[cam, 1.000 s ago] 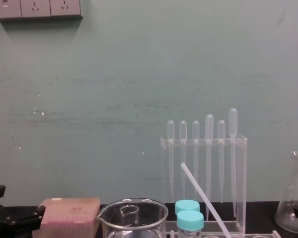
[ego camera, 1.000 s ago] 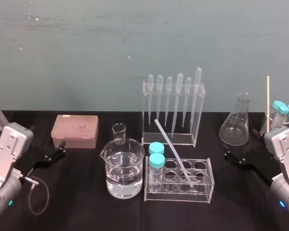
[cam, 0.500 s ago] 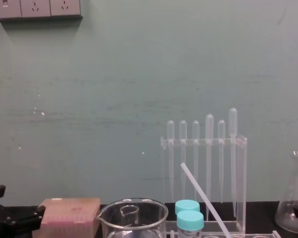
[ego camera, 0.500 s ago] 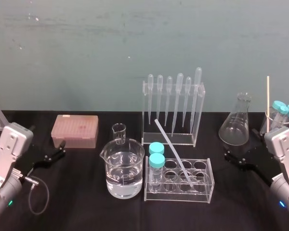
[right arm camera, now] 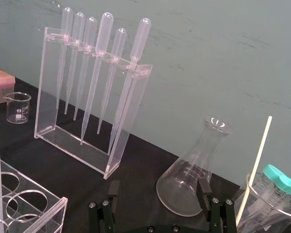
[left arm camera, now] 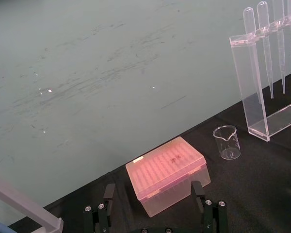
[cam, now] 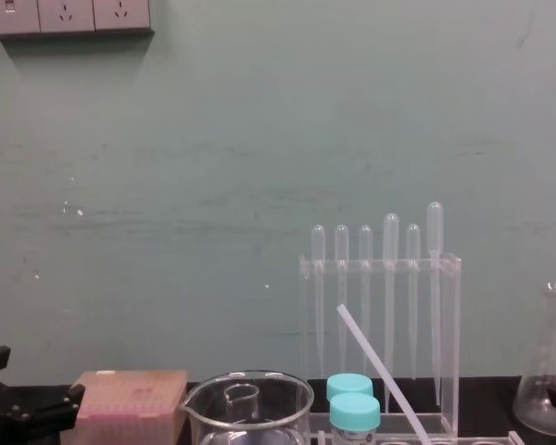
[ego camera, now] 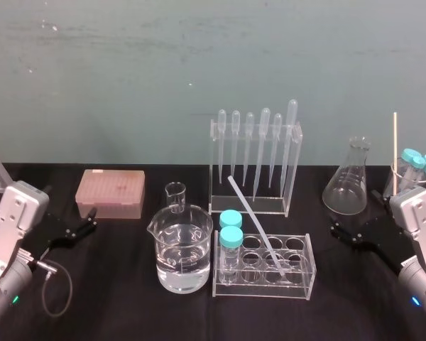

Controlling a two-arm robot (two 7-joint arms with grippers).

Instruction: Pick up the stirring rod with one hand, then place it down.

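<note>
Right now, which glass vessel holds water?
The large beaker left of the tube rack; the small beaker behind it and the conical flask are empty.

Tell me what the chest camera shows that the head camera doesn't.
Chest, not head: wall sockets. Head, not chest: the stick standing far right, the blue-capped tubes beside it, and a cable by the left gripper. Both: pipette rack, slanting stirring rod, pink box, water beaker, flask, and the two parked, open grippers, the right gripper near the flask.
</note>
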